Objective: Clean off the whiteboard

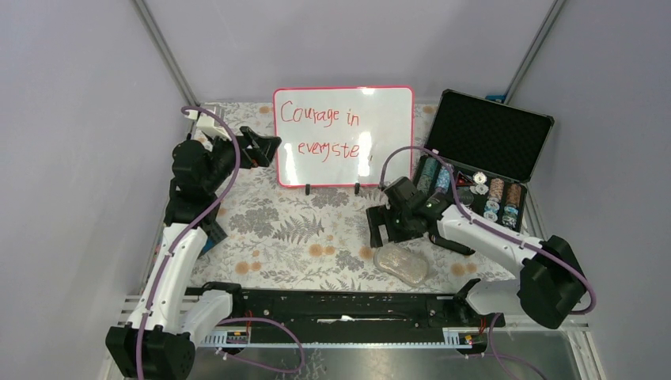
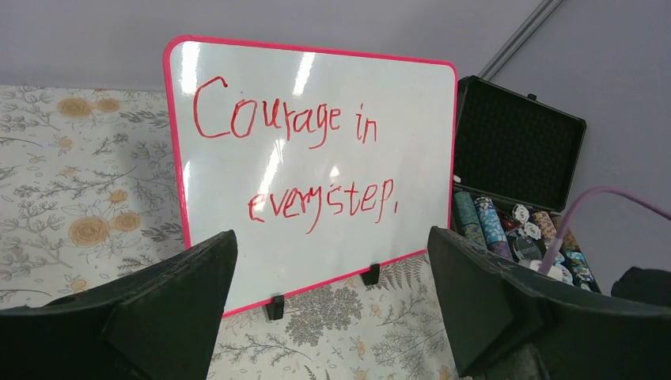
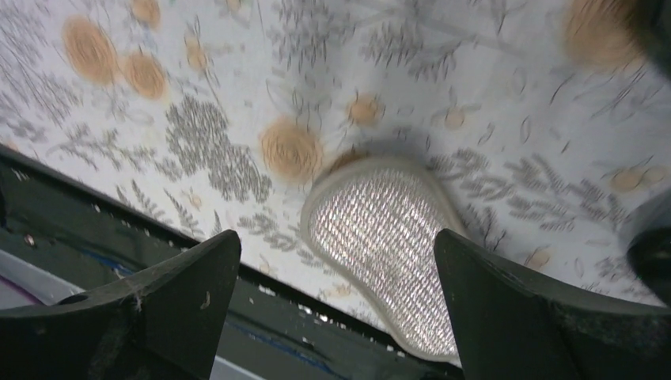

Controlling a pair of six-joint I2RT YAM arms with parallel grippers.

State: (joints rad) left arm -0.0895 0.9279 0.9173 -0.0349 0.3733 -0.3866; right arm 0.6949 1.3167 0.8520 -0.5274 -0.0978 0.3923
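Whiteboard (image 1: 344, 136) stands upright at the back of the table (image 1: 261, 229), red handwriting reading "Courage in every step,". Left gripper (image 2: 332, 269) faces it, fingers apart; right gripper (image 3: 336, 261), also spread, hovers over a pale pad (image 1: 401, 265).

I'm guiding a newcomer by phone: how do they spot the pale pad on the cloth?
Start at the floral tablecloth in front of the whiteboard. Near its front right edge, just beyond the black rail and under the open right gripper, lies the pad. It is the only loose thing there: oval, cream-rimmed, with a silvery mesh face.
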